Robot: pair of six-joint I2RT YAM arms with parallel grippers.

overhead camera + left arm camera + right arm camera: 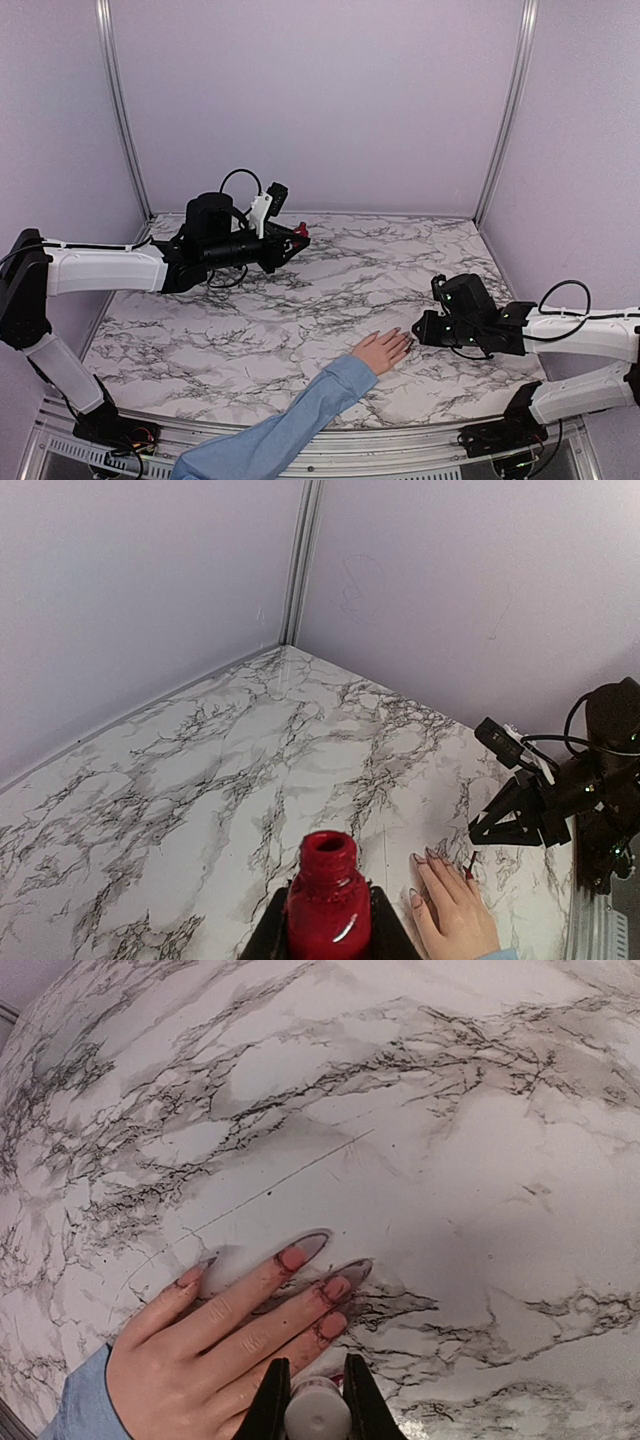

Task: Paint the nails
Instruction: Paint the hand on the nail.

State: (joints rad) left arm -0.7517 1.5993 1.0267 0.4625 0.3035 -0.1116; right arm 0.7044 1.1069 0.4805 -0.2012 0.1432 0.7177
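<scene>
Two claws clamped: your left claw (328, 925) holds the open red bottle (327, 885), right claw (316, 1395) pinches the brush cap (316, 1416) at the nails (337, 1287), lower centre on the counter (450, 1160). Looks mid-painting; next, stroke gently.

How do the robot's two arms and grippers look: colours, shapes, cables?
Both arms have white tubular links and black joint housings. The left arm carries a looping black cable near its wrist; the right arm has one too. The left gripper and right gripper are black, with two angular fingers each.
</scene>
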